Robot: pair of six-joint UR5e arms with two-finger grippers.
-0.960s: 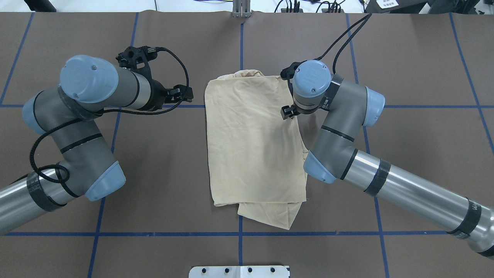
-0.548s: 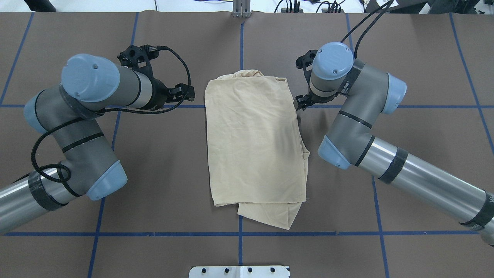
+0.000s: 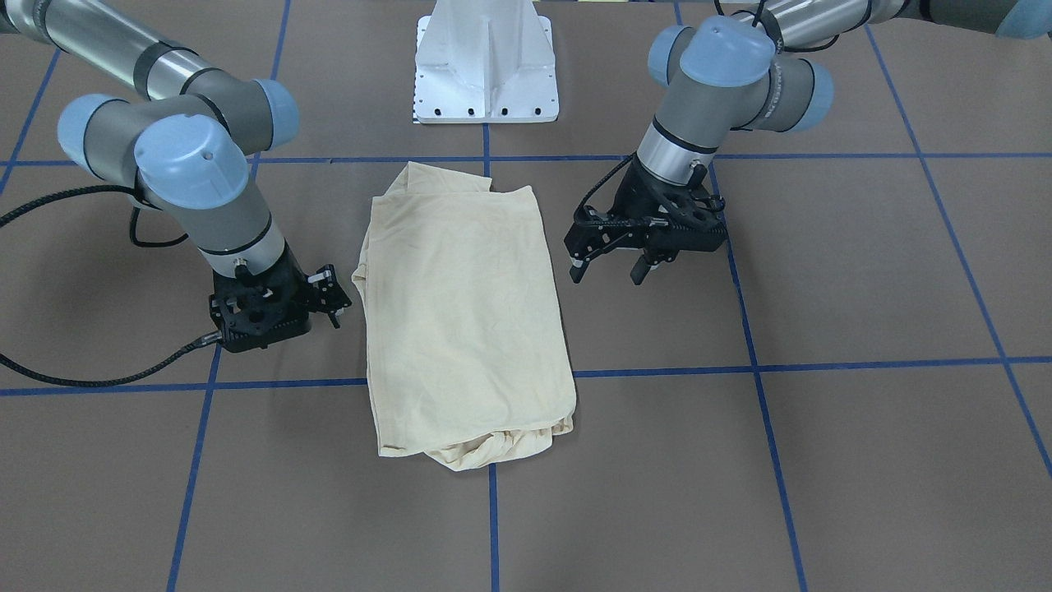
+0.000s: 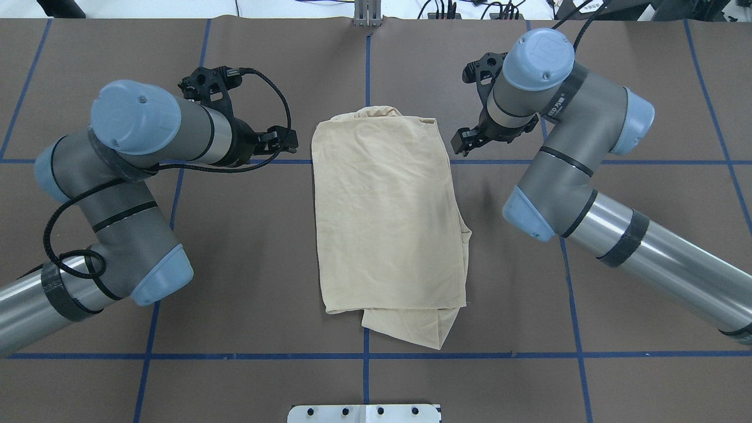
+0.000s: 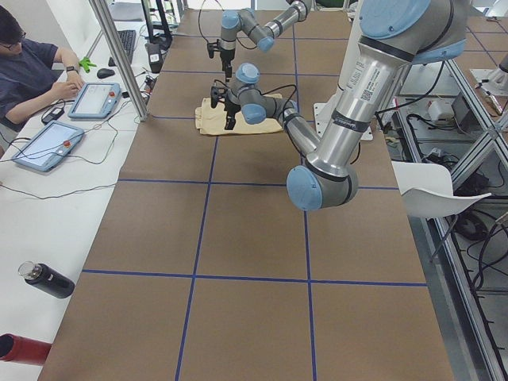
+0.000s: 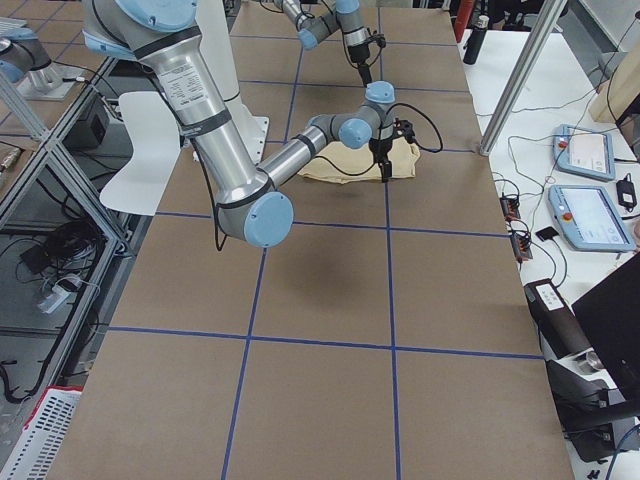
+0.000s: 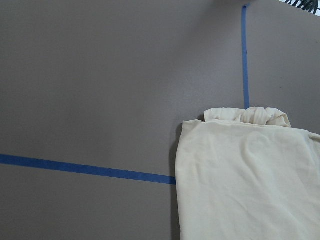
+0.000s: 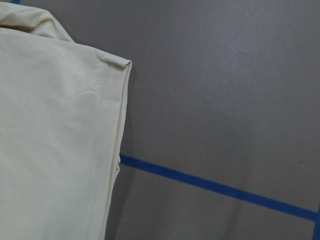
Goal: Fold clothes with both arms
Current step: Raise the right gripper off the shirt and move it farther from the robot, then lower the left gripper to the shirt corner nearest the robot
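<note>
Bench (image 4: 235, 247), brown, ruled with blue tape lines (image 4: 529, 161). The shirt (image 4: 388, 223) lies at its centre, folded to a long cream-yellow rectangle that runs away from my white pedestal base (image 3: 485, 66). It lies flat between my two arms.

(a) Shirt. The plain side faces up. At the end nearer my base a lower layer (image 4: 411, 329) sticks out past the top fold. At the far end the fabric is loosely bunched (image 3: 485, 448). One cross line of tape passes under the far half.

(b) My left end effector (image 3: 606, 270). It points down beside the shirt's long edge and is clear of the fabric. The fingers (image 3: 575, 271) are spread wide and hold nothing. My left wrist view shows the shirt's far corner (image 7: 195, 125) and bare bench.

(c) My right end effector (image 3: 330, 296). It sits just beside the opposite long edge and does not touch it. The fingers are apart and empty. My right wrist view shows a stitched hem (image 8: 112, 125) and the tape line.

(d) Side view. A person (image 5: 32, 71) sits at a white table with tablets.
</note>
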